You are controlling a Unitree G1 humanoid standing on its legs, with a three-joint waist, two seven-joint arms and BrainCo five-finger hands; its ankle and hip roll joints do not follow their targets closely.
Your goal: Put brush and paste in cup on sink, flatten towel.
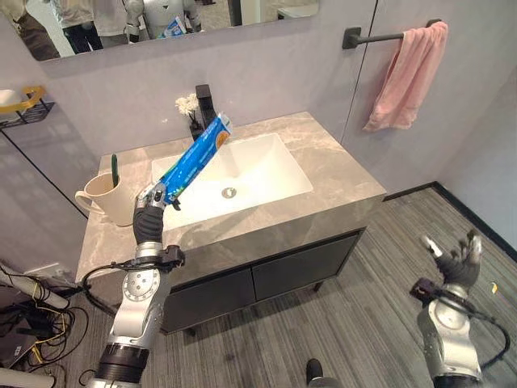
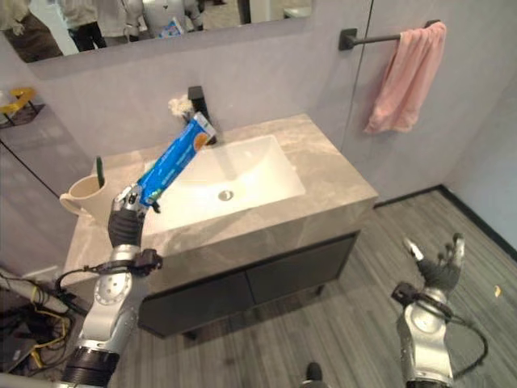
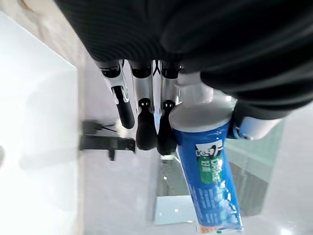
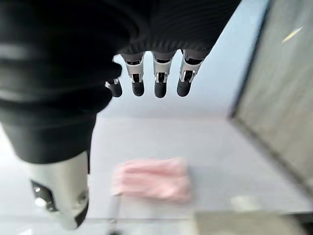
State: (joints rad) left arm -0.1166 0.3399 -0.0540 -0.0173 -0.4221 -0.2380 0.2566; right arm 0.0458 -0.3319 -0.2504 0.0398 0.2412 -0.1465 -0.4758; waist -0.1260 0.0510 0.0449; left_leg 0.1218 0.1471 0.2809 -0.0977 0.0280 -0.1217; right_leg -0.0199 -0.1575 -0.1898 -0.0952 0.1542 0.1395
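My left hand (image 1: 149, 204) is shut on the cap end of a blue toothpaste tube (image 1: 194, 158), which slants up over the left part of the white basin (image 1: 266, 162). In the left wrist view the tube (image 3: 208, 176) sits between the thumb and the curled fingers (image 3: 146, 132). A beige cup (image 1: 105, 198) with a green brush (image 1: 115, 166) standing in it is on the counter just left of that hand. A pink towel (image 1: 408, 77) hangs bunched on the wall rail at the right. My right hand (image 1: 456, 263) is held out at about counter height, right of the counter, fingers spread.
A black faucet (image 1: 204, 101) and small white flowers (image 1: 187, 105) stand behind the basin. The grey marble counter (image 1: 339, 174) tops a dark cabinet (image 1: 291, 271). A wire shelf (image 1: 24, 105) hangs on the left wall. A mirror (image 1: 161, 20) spans the wall above.
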